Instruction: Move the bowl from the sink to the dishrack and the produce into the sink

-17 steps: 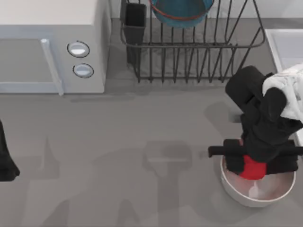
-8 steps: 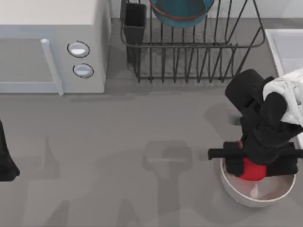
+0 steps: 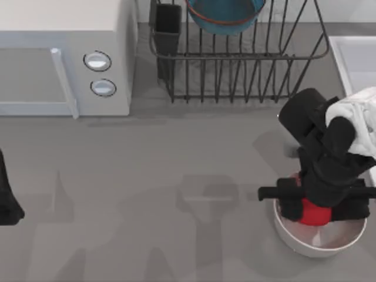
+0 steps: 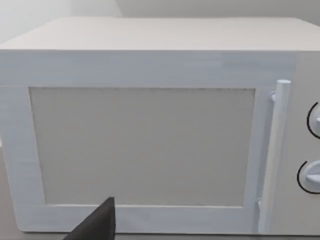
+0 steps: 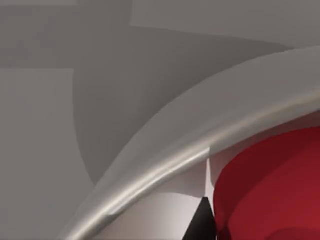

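Produce, smooth, rounded and bright red, sits inside the glossy white bowl at the table's five o'clock. The right gripper is down on it; whether it grips, I cannot tell. Open grey table spreads toward nine o'clock. The teal bowl rests in the wire dishrack at twelve, the sink at two. The left gripper is parked at nine, facing the boxy microwave.

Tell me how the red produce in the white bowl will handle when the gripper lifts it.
The produce looks smooth and rounded, so it may slip or roll between the right gripper fingers. It seems small and probably light. The white bowl might shift if nudged.
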